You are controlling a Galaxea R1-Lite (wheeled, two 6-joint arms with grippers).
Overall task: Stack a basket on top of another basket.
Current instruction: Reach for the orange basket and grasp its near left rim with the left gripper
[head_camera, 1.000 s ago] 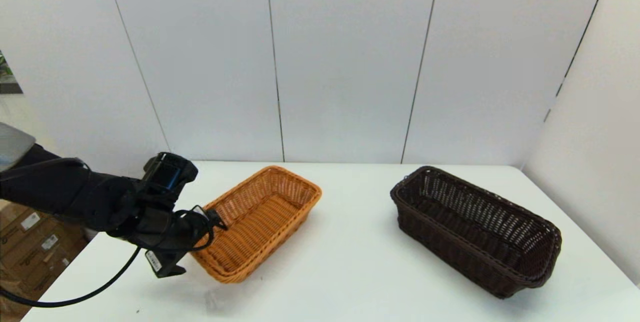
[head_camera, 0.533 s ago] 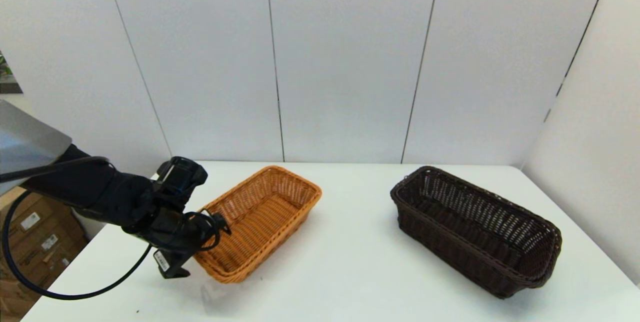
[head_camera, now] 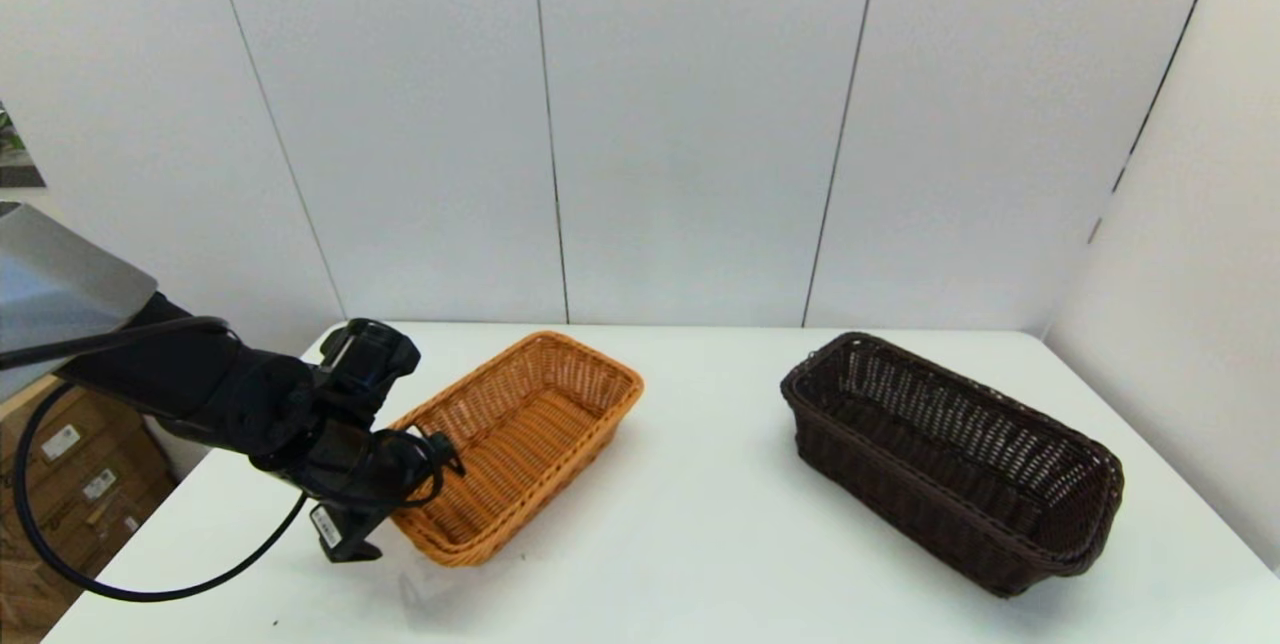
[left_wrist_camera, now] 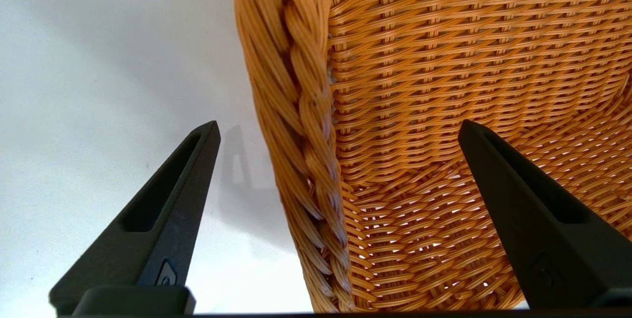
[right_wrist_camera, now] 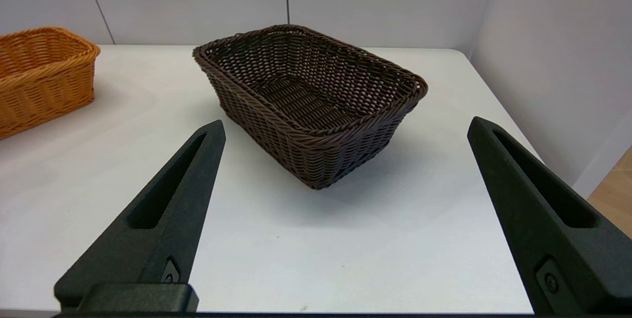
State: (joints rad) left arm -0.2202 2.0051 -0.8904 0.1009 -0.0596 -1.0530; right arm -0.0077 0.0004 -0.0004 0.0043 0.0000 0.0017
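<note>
Left pincer (left_wrist_camera: 338,128) spread, straddling tan basket (head_camera: 520,439) rim at 7 o'clock corner; seat deeper, then pinch squarely. Right pincer (right_wrist_camera: 345,128) spread, idle.

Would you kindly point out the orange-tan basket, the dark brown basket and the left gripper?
orange-tan basket (head_camera: 520,424): head view, woven floor.
dark brown basket (head_camera: 1000,524): head view, near side wall.
left gripper (left_wrist_camera: 340,133): left wrist view, between fingertips.

Dark brown basket (head_camera: 950,459) upright on right; orange-tan basket (head_camera: 520,439) upright, well apart, left.
</note>
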